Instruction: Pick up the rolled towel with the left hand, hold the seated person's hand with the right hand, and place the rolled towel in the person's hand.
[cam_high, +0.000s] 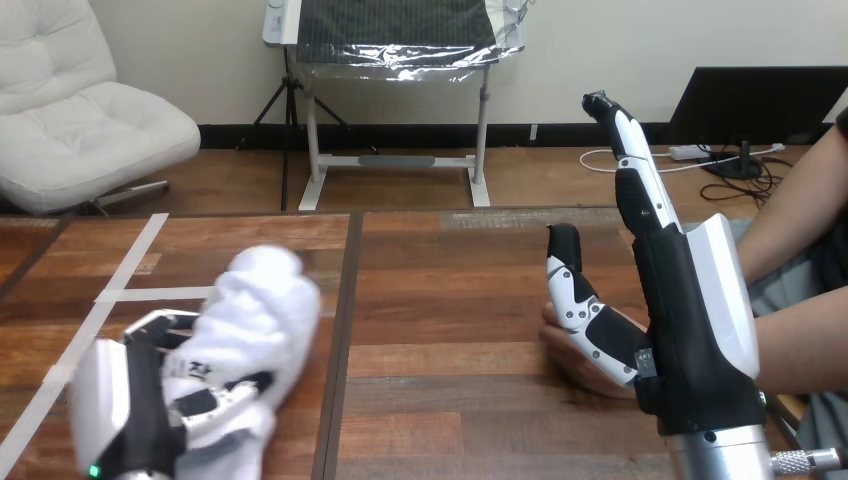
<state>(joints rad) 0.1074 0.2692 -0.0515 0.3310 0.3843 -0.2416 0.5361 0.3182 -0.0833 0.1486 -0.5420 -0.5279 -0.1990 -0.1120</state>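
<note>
Rolled towel (262, 300), white, soft, lumpy, clutched by left hand (125, 400), plank table (450, 290)

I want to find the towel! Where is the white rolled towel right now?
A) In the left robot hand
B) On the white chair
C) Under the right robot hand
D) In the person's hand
A: the left robot hand has its fingers curled round the white rolled towel at the near left of the table, far from the person's hand on the right.
</note>
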